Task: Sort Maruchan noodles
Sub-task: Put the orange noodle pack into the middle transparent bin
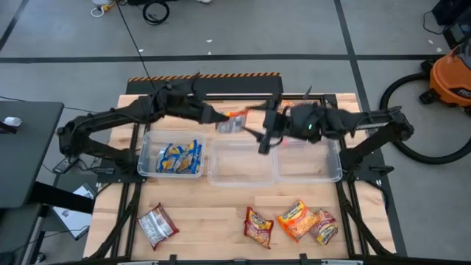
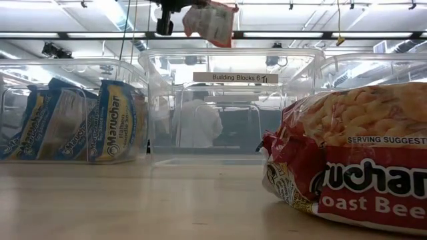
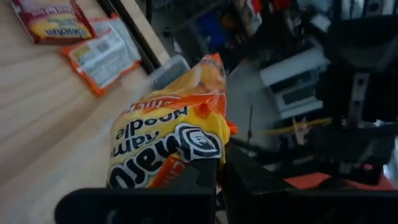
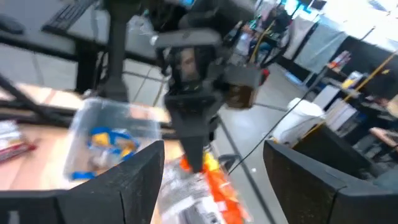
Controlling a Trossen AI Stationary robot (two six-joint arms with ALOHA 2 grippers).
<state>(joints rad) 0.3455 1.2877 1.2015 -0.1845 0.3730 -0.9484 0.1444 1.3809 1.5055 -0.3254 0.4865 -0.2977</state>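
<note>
High view: orange packet [image 1: 234, 122] in the air at 12 o'clock, over the bins [image 1: 240, 163]
Left tool [image 1: 223, 120]: clamped on that packet
Right tool [image 1: 262, 140]: fingers wide apart, empty, just beside it
Tabletop [image 1: 206, 221]: four packets [image 1: 292, 222] at 6 o'clock

A robotics lab or workshop, seen from a test rig inside it.

A wooden table [image 1: 199, 221] stood on a grey concrete floor marked with taped lines, with black-and-yellow hazard tape [image 1: 204, 76] along its far edge. Two dark robot arms were mounted at the table's sides. An orange shop vacuum [image 1: 450, 73] with a black hose sat on the floor nearby, and loose cables [image 1: 156, 10] lay farther off. A clear bin carried a printed label [image 2: 235, 77] reading "Building Blocks 6". Behind it, a person in a white top [image 2: 199, 123] stood under long ceiling strip lights [image 2: 267, 35]. A dark desk [image 1: 20, 151] stood beside the rig.
</note>
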